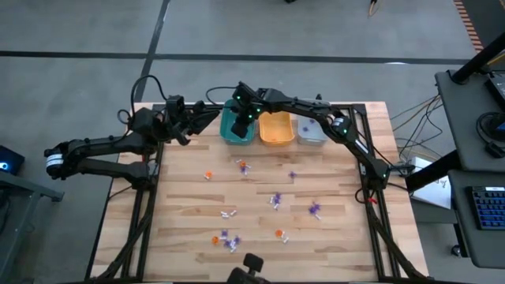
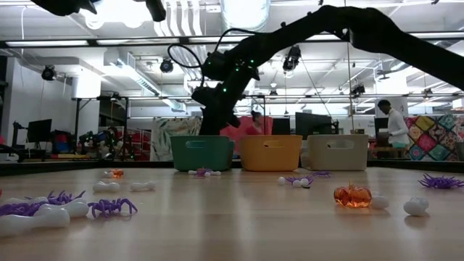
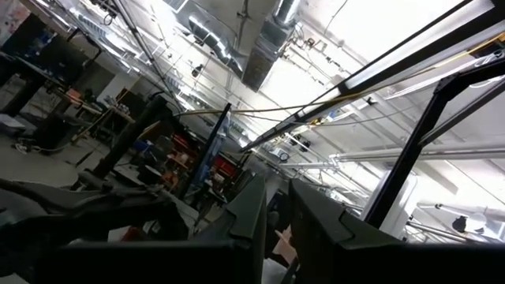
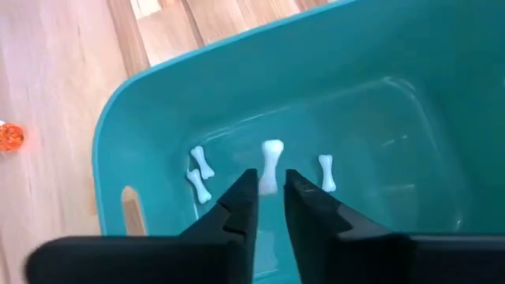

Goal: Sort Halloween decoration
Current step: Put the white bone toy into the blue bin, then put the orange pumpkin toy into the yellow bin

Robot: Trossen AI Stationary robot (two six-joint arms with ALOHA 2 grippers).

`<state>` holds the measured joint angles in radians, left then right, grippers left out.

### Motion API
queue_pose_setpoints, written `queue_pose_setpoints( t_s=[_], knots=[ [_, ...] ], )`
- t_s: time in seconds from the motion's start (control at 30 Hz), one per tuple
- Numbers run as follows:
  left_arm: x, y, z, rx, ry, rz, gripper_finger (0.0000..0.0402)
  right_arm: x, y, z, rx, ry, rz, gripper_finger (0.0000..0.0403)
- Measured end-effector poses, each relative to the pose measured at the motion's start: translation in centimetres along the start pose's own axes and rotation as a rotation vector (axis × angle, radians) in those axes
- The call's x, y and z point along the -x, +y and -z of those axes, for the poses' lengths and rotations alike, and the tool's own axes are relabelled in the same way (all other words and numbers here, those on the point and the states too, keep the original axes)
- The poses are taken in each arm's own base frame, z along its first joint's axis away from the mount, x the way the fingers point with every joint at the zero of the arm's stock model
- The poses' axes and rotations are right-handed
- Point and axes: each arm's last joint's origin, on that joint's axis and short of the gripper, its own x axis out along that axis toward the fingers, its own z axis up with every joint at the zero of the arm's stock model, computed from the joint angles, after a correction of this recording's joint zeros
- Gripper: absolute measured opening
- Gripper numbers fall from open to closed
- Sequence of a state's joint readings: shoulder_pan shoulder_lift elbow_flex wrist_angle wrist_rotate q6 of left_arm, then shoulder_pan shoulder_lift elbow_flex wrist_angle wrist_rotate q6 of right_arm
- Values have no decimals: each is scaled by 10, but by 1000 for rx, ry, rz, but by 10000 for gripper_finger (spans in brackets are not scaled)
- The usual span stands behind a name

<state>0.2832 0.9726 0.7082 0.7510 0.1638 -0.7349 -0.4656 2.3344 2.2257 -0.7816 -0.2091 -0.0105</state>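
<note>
The right gripper [image 4: 270, 207] hangs over the teal bin [image 1: 237, 126], pointing down into it. Its two dark fingers [image 4: 241, 207] stand a little apart, with a small gap between them. A white bone [image 4: 271, 164] shows just past the tips. It does not look pinched, but I cannot tell if it is in the air or lying on the bin floor. Three more little white bones [image 4: 200, 173] lie on the teal floor — two close together on one side of the gripper, one [image 4: 327, 173] on the other side.

Beside the teal bin, away from the left arm, sits the orange bin [image 1: 276, 128], and next to that the grey bin [image 1: 311, 128]. All three stand in a row at the far edge of the wooden table [image 1: 181, 221].

The rest of the Halloween decoration [image 1: 275, 200] is spread over the table, well apart from the right gripper, nearer the front edge. There are purple spiders [image 2: 110, 207], a shiny orange pumpkin [image 2: 352, 196] and white bones [image 2: 107, 186].

The left gripper [image 1: 186, 118] waits up in the air near the far left corner of the table, beside the teal bin. Its fingers [image 3: 251, 217] are close together with just a thin gap, and something small and light seems to be held between them.

A person [image 2: 394, 127] stands far back in the room.

No writing or labels can be read on anything.
</note>
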Motion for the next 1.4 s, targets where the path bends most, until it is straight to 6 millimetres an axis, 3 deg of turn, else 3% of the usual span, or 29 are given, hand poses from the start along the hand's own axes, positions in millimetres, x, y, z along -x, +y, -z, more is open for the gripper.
queue_pose_setpoints(
  t_s=[0.23, 0.47, 0.73, 1.0, 1.2, 1.4],
  knots=[
    [0, 2, 2, 3, 15, -14, 39, 3, 1, 0, -12, 12, 0, 122],
    [0, 7, 8, 35, 79, -74, 39, 30, 7, -7, -12, 56, -7, 138],
    [11, 30, 34, 181, 307, -375, 39, 91, 22, -1, -45, 184, -63, 115],
    [53, 54, 71, 374, 704, -870, 39, 146, 37, 22, -92, 408, -68, 93],
    [76, 56, 86, 464, 924, -1070, 39, 181, 54, 22, -76, 353, -74, 79],
    [80, 63, 97, 462, 990, -1178, 39, 214, 73, 23, -42, 279, -84, 72]
  ],
)
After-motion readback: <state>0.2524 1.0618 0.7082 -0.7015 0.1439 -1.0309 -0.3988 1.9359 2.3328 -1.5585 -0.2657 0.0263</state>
